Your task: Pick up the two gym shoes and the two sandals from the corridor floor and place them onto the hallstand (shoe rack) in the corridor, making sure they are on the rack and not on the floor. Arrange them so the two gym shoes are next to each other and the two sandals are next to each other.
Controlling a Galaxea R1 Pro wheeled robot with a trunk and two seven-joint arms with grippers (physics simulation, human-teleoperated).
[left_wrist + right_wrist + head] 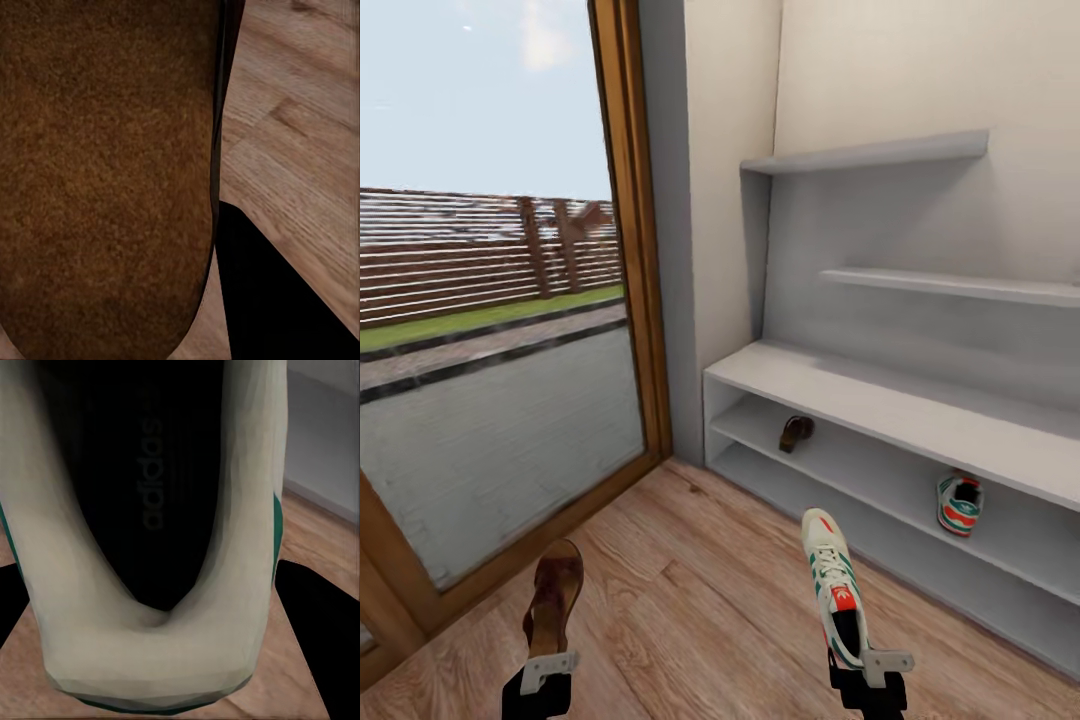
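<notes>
One sandal (796, 432) and one gym shoe (959, 503) already sit on the hallstand (880, 400) shelf, while the left gripper (547, 672) apparently clamps the second sandal (554, 598) and the right gripper (870, 668) the second gym shoe (834, 585), both unplaced.

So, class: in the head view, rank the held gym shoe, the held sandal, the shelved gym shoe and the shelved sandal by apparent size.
1. Held gym shoe
2. Held sandal
3. Shelved gym shoe
4. Shelved sandal
Nearness enlarges both held ones.
</notes>
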